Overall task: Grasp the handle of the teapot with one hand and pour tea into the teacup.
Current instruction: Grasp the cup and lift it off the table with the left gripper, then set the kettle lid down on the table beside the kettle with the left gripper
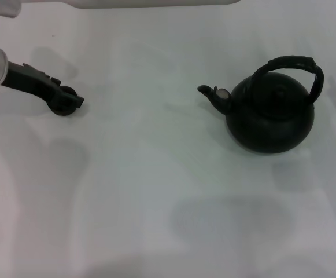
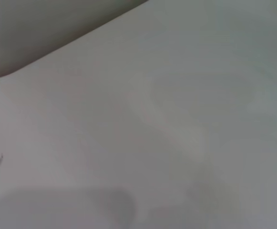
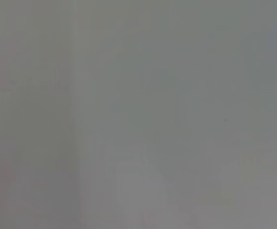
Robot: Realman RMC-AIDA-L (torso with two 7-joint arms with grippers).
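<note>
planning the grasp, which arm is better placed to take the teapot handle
Probably right. The teapot and its handle sit on the robot's right side, while the left claw is far across the table by the teacup. The right claw is not in view.

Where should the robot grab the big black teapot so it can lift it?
Probably by the handle, the thick black arch over the teapot. It stands upright with open space under it, so fingers can close around its top from above. The spout points to the robot's left, so the body is round and hard to pinch. The left gripper sits far off, by the teacup.
</note>
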